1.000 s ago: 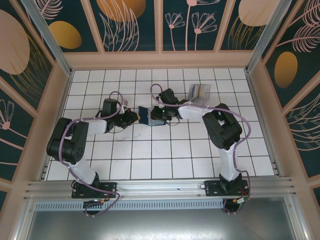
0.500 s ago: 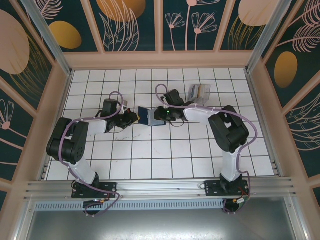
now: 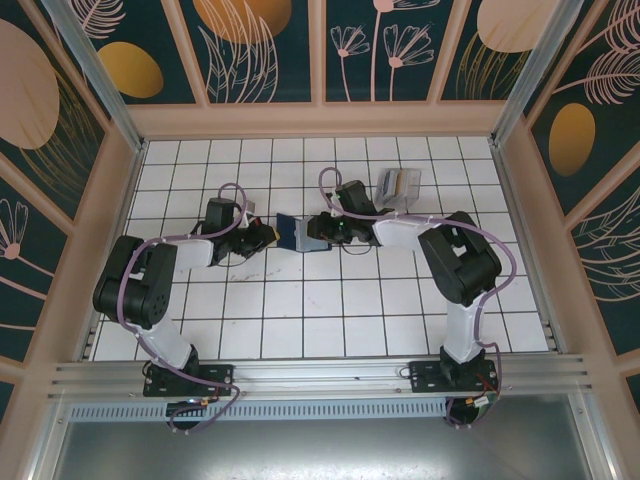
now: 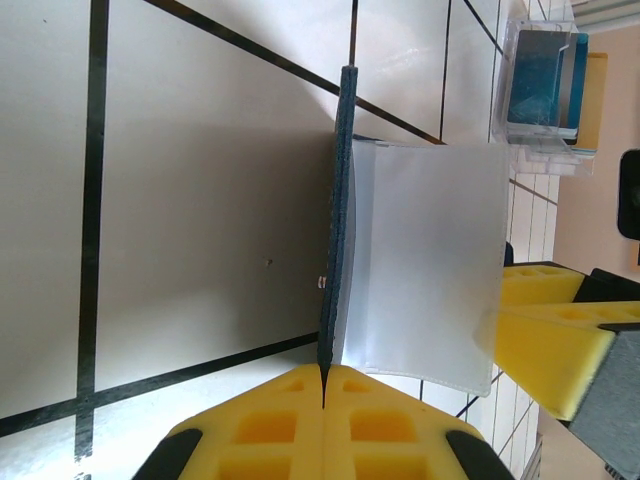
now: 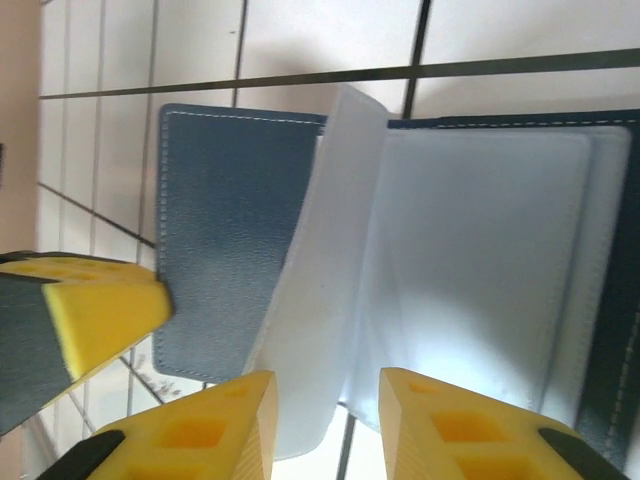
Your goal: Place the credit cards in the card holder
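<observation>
Card holder (image 3: 298, 233) lies open between the two tools, long axis running gripper to gripper, clear sleeves (image 5: 470, 270) fanned toward the right one. Left gripper (image 4: 323, 385) is clamped on one navy cover, which stands on edge straight out from its fingertips. Right gripper (image 5: 328, 395) has its jaws parted and empty, a sleeve edge just ahead of the gap. Probably the hold-open step. Next the right needs a card from the clear tray (image 4: 540, 150) behind it, where the credit cards (image 4: 593, 100) stand.
</observation>
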